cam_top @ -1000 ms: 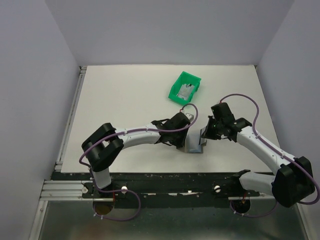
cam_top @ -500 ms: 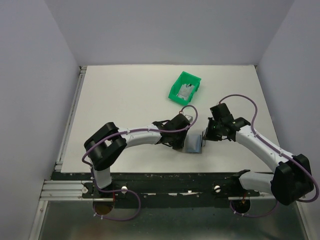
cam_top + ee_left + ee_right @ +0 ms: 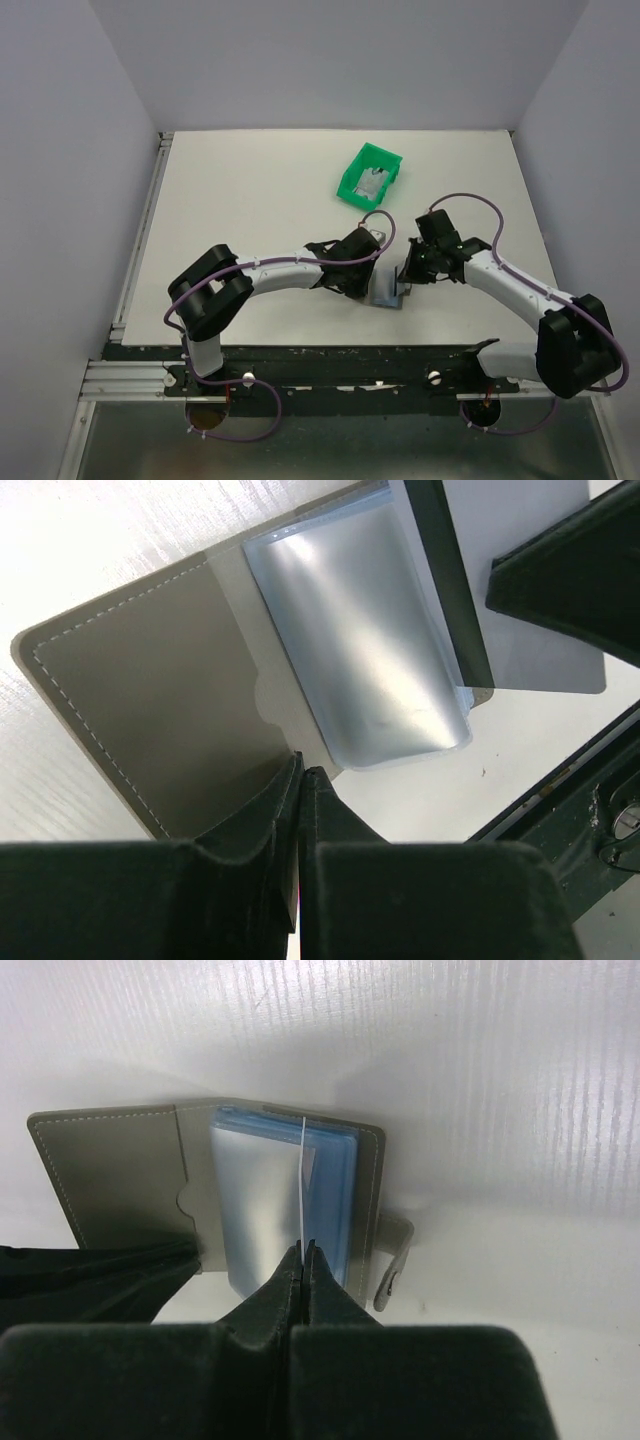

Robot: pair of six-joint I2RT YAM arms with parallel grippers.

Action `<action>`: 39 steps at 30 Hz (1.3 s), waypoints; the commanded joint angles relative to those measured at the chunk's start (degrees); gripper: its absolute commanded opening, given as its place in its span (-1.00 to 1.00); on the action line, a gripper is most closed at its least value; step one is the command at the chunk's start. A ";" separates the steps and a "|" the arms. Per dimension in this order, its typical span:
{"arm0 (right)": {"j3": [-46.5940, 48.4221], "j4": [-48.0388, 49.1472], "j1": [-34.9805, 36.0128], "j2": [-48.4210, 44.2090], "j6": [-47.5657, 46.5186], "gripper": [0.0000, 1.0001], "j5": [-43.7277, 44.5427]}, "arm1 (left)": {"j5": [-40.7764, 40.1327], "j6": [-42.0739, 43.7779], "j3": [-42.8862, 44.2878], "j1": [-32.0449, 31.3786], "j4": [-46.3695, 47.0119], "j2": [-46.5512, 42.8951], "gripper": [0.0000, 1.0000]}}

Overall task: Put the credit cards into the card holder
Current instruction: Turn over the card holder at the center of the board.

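Observation:
The card holder [image 3: 386, 293] lies open on the table between both arms, its grey-brown cover [image 3: 150, 710] to one side and shiny blue-grey sleeves [image 3: 250, 1190] in the middle. Its snap tab [image 3: 392, 1260] hangs off the far flap. My left gripper [image 3: 303, 775] is shut on the cover's near edge. My right gripper [image 3: 304, 1248] is shut on a credit card [image 3: 301, 1180], seen edge-on and standing upright over the sleeves. In the left wrist view that card [image 3: 530, 665] shows its dark stripe and touches the sleeve's edge. More credit cards [image 3: 373, 183] lie in the green bin.
The green plastic bin [image 3: 350, 187] stands behind the card holder, toward the table's middle back. The dark front rail [image 3: 350, 355] runs just in front of the holder. Grey walls close in the left, right and back sides.
My right gripper has carried the card left and down, closer onto the open card holder. The left gripper has stayed on the cover.

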 commanded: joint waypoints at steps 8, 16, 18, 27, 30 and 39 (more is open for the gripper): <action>-1.59 7.36 -0.19 2.46 1.52 -0.99 -5.31 | 1.82 -0.87 -0.49 0.08 1.22 0.86 -0.74; -3.52 14.83 -0.19 5.80 5.12 -0.99 -10.23 | 2.87 -1.66 -1.89 0.08 2.37 0.86 -0.75; -4.22 16.76 -0.19 6.07 6.09 -0.99 -11.11 | 2.96 -2.01 -2.68 0.08 2.72 0.42 -0.76; -6.42 23.88 -0.19 8.35 9.16 -0.99 -15.06 | 2.79 -2.72 -4.88 0.08 3.69 -2.47 -0.95; -7.91 26.78 -0.19 7.83 10.22 -0.99 -16.03 | 2.35 -2.98 -5.41 0.08 3.95 -3.70 -0.95; -9.85 34.34 -0.19 7.74 11.98 -0.99 -20.78 | 1.21 -3.16 -6.20 0.08 2.99 -8.36 -1.00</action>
